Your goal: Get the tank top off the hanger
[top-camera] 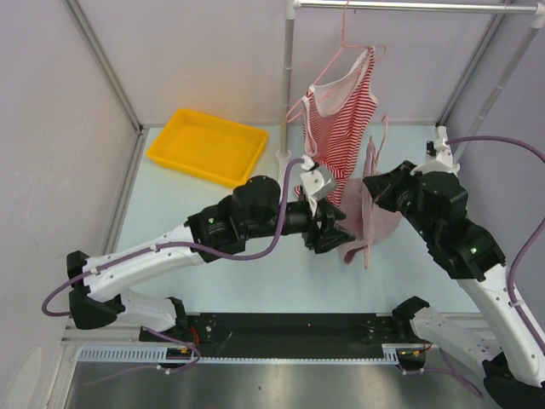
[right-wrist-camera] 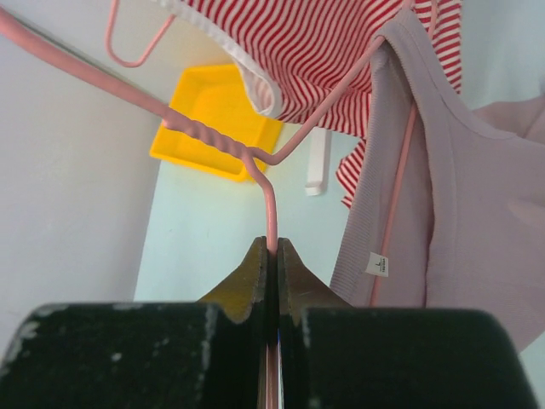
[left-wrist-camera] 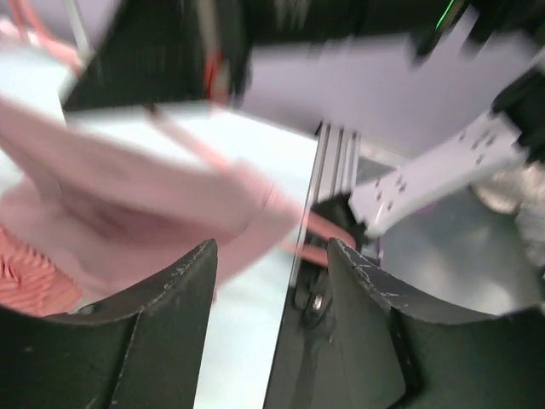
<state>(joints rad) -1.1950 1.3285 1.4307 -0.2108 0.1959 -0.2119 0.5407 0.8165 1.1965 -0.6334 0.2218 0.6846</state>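
Observation:
A pale pink tank top [top-camera: 368, 213] hangs on a pink wire hanger [right-wrist-camera: 255, 158]. My right gripper [top-camera: 375, 191] is shut on that hanger's shoulder wire and holds it above the table. In the right wrist view the pink top [right-wrist-camera: 460, 221] drapes to the right of the jaws. My left gripper [top-camera: 329, 235] is open beside the pink top's lower left edge. In the blurred left wrist view the pink cloth [left-wrist-camera: 128, 213] lies just past the left fingertip, and nothing sits between the jaws [left-wrist-camera: 271, 256].
A red-and-white striped tank top [top-camera: 345, 111] hangs on another pink hanger from the metal rail [top-camera: 409, 7], just behind the pink one; it also shows in the right wrist view [right-wrist-camera: 324, 51]. A yellow tray [top-camera: 208, 145] lies at the back left. Frame posts stand around.

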